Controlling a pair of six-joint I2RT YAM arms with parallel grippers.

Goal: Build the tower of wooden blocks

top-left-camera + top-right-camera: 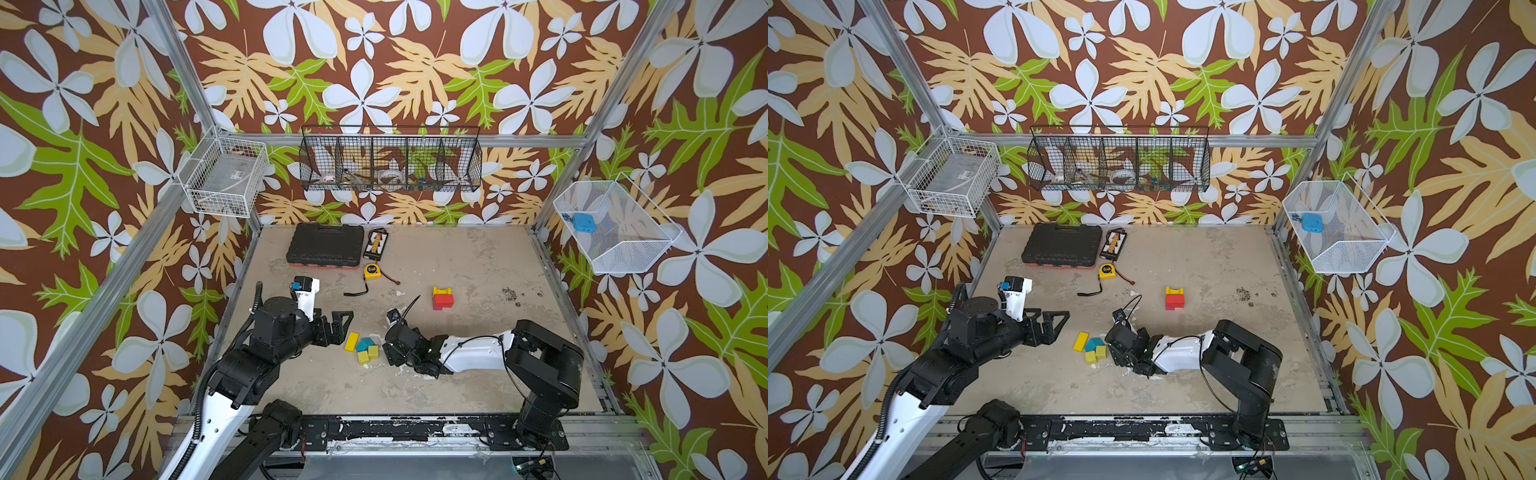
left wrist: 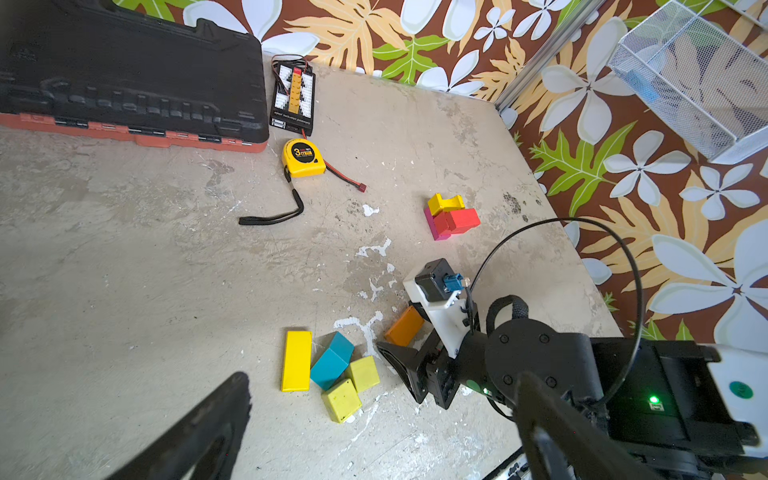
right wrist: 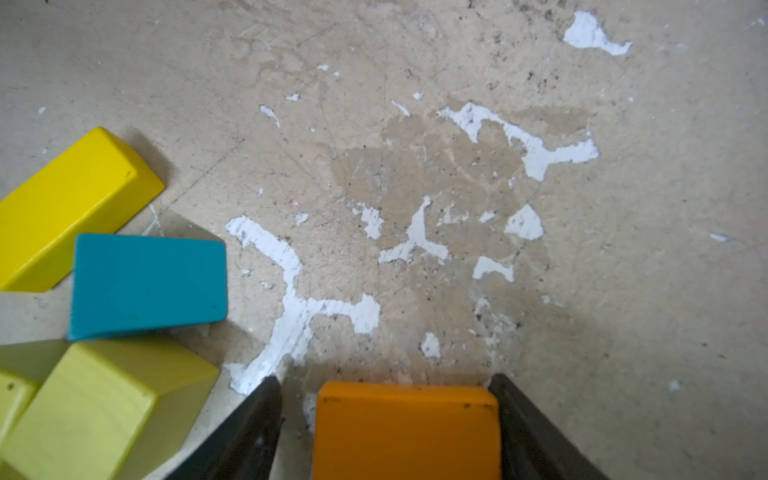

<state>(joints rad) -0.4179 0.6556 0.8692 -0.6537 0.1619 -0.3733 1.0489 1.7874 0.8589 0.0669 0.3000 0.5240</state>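
Orange brick point(image 3: 407, 432), smooth-painted, between loose right tool point(image 3: 384, 379) (gap one side); left tool point(image 1: 341, 329) released.

Black joint housings and white shells clad the left arm point(image 1: 274, 328), lower left of the frame, and the right arm point(image 1: 469, 353), lower right. Ribbed black cable point(image 1: 200, 395) trails the left; a green light point(image 2: 653, 400) glows on the right's black casing, near a round green sticker point(image 2: 741, 390).

Smooth painted orange block point(image 3: 407, 428); rough, flaking tabletop point(image 3: 623, 249); matt black case point(image 2: 124, 75)
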